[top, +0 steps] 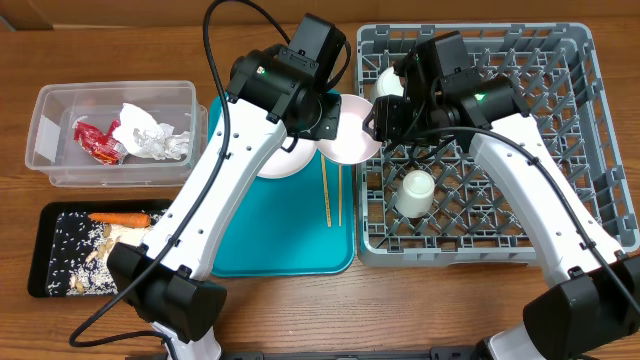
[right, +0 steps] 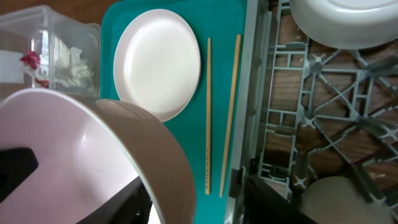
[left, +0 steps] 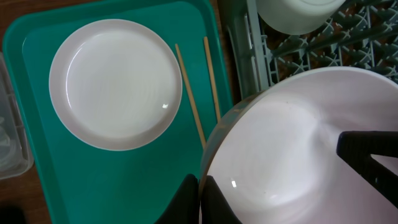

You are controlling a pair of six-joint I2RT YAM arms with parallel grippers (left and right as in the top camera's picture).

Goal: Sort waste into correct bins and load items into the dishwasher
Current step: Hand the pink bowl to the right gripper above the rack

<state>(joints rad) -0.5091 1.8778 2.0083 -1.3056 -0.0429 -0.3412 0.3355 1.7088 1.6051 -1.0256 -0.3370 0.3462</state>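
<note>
Above gap between teal tray [top: 290, 255] and dishwasher [top: 603, 125], whitish bowl [top: 347, 140] being held aloft, rim being pinched by clenched left gripper [left: 200, 198]; opposite rim being straddled by right gripper [right: 196, 202], dishwasher-side; clamping cannot be told.

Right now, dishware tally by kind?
Plate: 1
Bowls: 2 (held bowl, second bowl)
Cup: 1
Chopsticks: 2
Total: 6
</note>
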